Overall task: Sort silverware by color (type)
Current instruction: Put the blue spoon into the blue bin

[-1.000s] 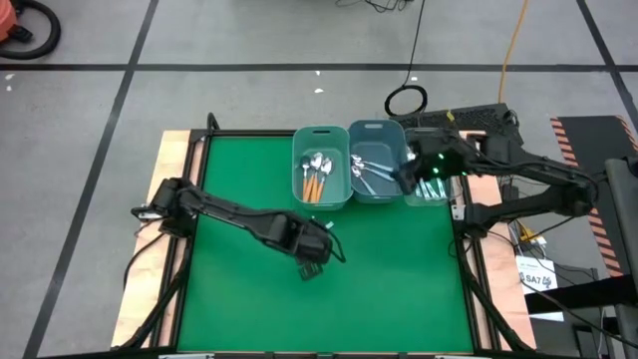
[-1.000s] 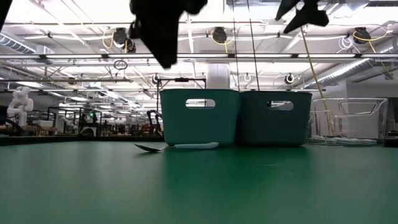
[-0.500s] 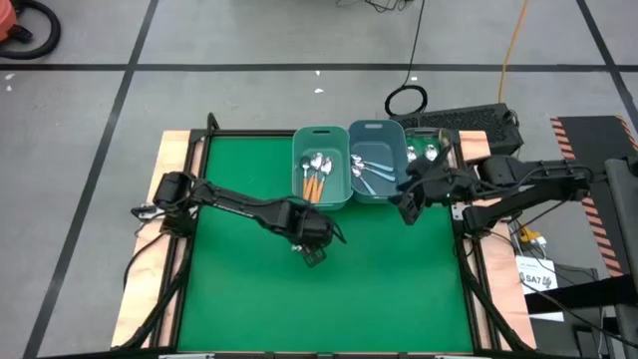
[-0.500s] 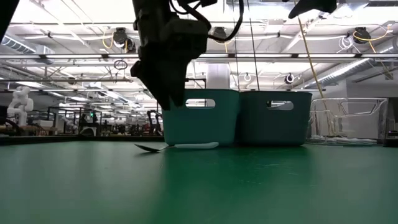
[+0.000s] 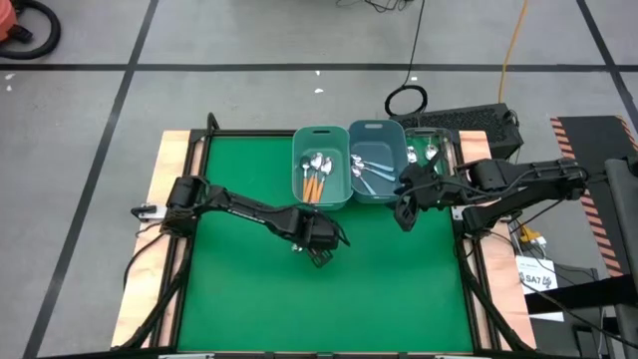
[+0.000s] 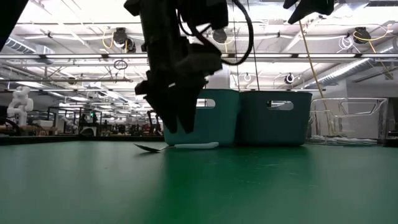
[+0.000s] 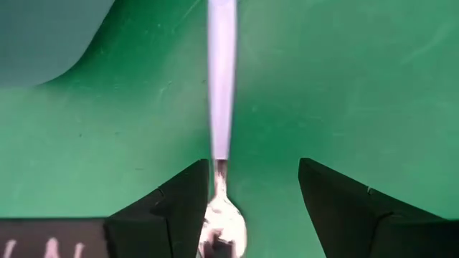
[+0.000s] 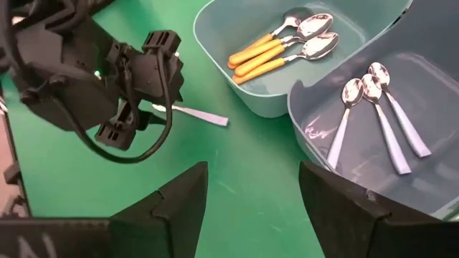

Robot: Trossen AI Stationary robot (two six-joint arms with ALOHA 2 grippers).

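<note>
Left wrist view showed the left gripper (image 7: 247,190) spread open, astride a blue-handled spoon (image 7: 221,86) lying flat on the mat (image 7: 344,86) beside the orange-spoon bin (image 5: 321,165). Light, stiff and slick, it likely wanted pinching mid-handle. Right gripper (image 5: 404,207) hung open near the bins.

A green mat (image 5: 379,289) covers the table, framed by pale wooden edging (image 5: 159,170). Two teal bins (image 5: 321,168) (image 5: 377,175) stand side by side, touching, at its far edge. A dark box (image 5: 469,122) lies beyond them
</note>
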